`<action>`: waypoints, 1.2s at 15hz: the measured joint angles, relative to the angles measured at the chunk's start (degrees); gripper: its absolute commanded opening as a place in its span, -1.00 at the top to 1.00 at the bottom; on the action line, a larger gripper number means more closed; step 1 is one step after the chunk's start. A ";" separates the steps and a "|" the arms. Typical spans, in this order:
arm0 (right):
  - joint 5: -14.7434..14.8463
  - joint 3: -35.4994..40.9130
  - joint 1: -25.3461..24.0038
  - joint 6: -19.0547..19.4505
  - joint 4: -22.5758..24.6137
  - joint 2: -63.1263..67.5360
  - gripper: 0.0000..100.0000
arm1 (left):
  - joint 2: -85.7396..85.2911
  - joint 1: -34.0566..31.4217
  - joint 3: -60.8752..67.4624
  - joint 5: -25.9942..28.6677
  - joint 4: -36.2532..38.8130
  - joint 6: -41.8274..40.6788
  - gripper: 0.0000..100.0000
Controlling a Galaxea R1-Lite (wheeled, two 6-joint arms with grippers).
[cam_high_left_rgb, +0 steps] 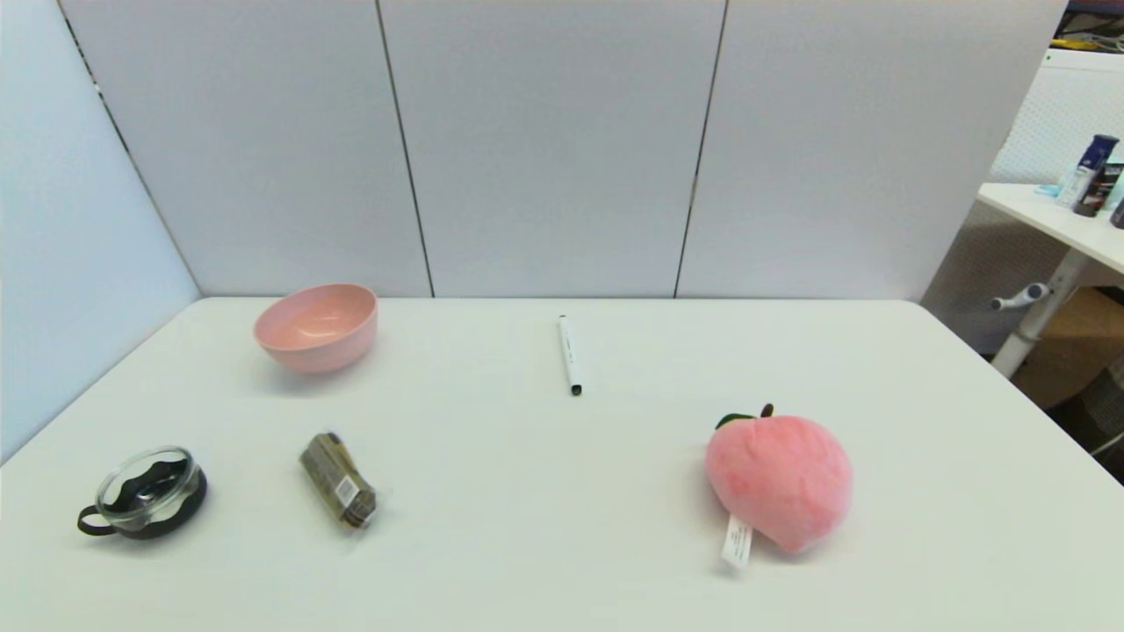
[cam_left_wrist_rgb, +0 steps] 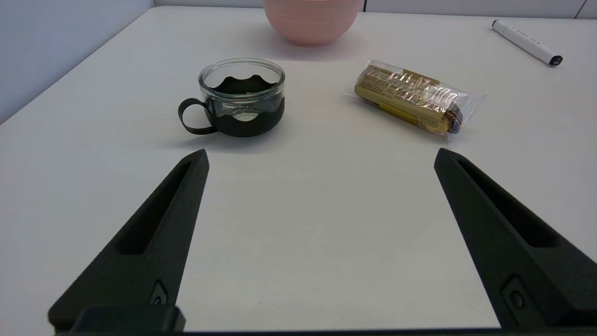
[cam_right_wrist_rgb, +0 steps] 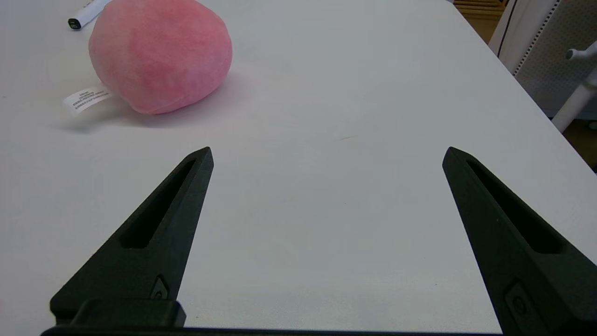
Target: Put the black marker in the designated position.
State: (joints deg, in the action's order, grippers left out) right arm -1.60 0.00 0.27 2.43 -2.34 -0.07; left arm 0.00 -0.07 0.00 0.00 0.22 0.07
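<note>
while both grippers are waiting spread wide, the black marker point(cam_high_left_rgb: 569, 354), lying right of the pink bowl point(cam_high_left_rgb: 318, 326), is looking light, stiff and slippery; mid-barrel seems best.

Fuzzy plush peach point(cam_high_left_rgb: 780, 481); crinkly glossy snack-bar wrapper point(cam_left_wrist_rgb: 413, 96); glass cup point(cam_left_wrist_rgb: 241, 97)

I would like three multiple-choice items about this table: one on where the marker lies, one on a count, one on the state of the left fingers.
1. The black marker lies:
A. inside the pink bowl
B. on the bare table, between the pink bowl and the plush peach
C. on the snack bar

2. How many pink things are on the table?
A. one
B. two
C. three

3. The left gripper is:
A. open, holding nothing
B. shut on the marker
C. shut on the cup

Answers:
1 B, it rests alone on the table.
2 B, the pink bowl and plush peach.
3 A, its fingers stand wide apart over bare table.
</note>
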 measured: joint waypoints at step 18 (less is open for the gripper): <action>-0.02 0.00 0.00 -0.01 0.00 0.00 -1.00 | 36.02 9.96 -43.19 0.24 -6.30 -5.50 -1.00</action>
State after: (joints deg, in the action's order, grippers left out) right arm -1.62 0.00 0.27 2.41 -2.34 -0.07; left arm 36.02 9.89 -43.19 0.24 -6.08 -5.42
